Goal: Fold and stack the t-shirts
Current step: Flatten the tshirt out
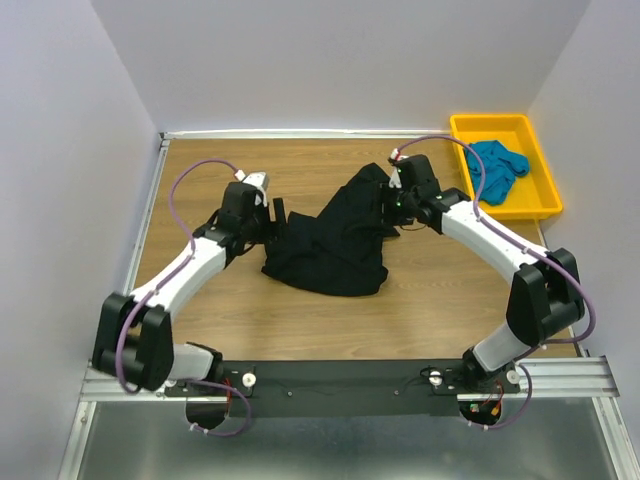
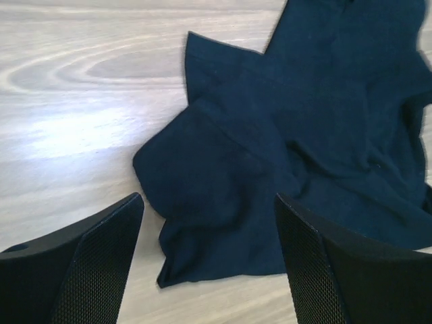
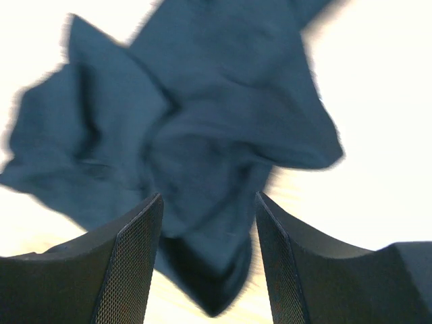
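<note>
Top external view: the black t-shirt [image 1: 330,245] is seen crumpled on the wooden table [image 1: 440,290], flanked by both arms. The teal t-shirt [image 1: 497,168] is bunched in the yellow tray [image 1: 545,205] at the far right corner. The jaws of the left gripper [image 2: 209,199] and the right gripper [image 3: 209,196] are held apart over black cloth.

1. The wooden bench [image 1: 200,300] has a light-brown, grained top.
2. A black t-shirt [image 1: 330,245] lies crumpled near the middle of the bench, bunched into uneven folds, with one part reaching toward the far edge.
3. A yellow tray [image 1: 520,211] sits flat in the far right corner, apart from the shirt.
</note>
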Available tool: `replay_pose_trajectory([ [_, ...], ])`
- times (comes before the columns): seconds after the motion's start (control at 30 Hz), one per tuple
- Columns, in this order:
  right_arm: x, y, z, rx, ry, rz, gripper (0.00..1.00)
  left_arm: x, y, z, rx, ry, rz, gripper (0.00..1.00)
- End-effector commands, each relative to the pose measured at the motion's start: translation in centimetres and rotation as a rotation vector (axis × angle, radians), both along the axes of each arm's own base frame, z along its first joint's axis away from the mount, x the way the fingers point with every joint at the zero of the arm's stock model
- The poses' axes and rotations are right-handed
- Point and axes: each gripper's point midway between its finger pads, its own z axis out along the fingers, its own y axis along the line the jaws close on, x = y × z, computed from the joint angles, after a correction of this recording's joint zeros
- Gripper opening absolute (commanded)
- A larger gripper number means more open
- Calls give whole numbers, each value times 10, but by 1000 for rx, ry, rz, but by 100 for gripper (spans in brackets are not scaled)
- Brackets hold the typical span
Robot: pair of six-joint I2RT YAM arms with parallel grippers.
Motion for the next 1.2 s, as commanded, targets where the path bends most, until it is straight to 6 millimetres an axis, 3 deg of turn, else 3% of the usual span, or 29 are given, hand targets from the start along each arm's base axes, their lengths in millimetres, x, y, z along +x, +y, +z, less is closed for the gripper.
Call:
replay_pose_trajectory([
  [0.0,-5,-28,-24,-63,43,-43,64,24,-23,-1,-46,12,-59,86],
  [0.07,-5,-35,-31,-72,60,-61,64,38,-30,1,-46,14,-60,86],
  [0.1,-5,-35,-35,-77,68,-60,64,42,-34,-13,-33,52,-63,86],
  [0.13,-6,-36,-37,-81,73,-60,64,49,-39,-11,-34,52,-61,86],
  [0.2,-7,-37,-40,-84,78,-62,64,54,-44,-30,-11,99,-63,84],
  [0.27,-8,-37,-42,-84,78,-62,64,60,-50,-33,0,107,-65,83],
  [0.43,-9,-38,-47,-86,87,-60,64,64,-69,-57,66,163,-95,81],
  [0.5,-10,-38,-48,-85,86,-59,64,64,-68,-73,112,194,-79,80],
  [0.57,-12,-37,-50,-78,93,-55,64,66,-71,-75,125,195,-71,76],
  [0.67,-13,-37,-53,-75,93,-53,64,74,-66,-82,181,185,-34,67],
  [0.73,-14,-38,-56,-78,96,-54,64,76,-65,-84,202,179,-22,42],
  [0.77,-15,-38,-58,-78,100,-54,64,76,-65,-84,209,176,-25,36],
  [0.8,-14,-38,-58,-76,97,-54,64,76,-64,-82,213,171,-26,25],
  [0.83,-14,-38,-59,-78,98,-55,64,77,-63,-80,215,162,-24,5],
  [0.87,-13,-36,-57,-73,92,-52,64,75,-59,-78,222,159,-15,0],
  [0.9,-11,-36,-56,-71,90,-54,64,77,-56,-61,218,112,6,0],
  [0.97,-9,-34,-53,-63,81,-51,64,72,-45,-48,223,76,45,0],
  [1.0,-7,-33,-51,-58,75,-49,63,74,-38,-20,199,8,88,0],
  [1.1,0,-28,-42,-40,55,-41,63,64,-12,2,178,-56,175,0],
  [1.13,4,-25,-39,-36,47,-40,63,59,-4,27,134,-109,215,0],
  [1.17,7,-24,-38,-32,42,-39,63,48,6,18,131,-93,245,0],
])
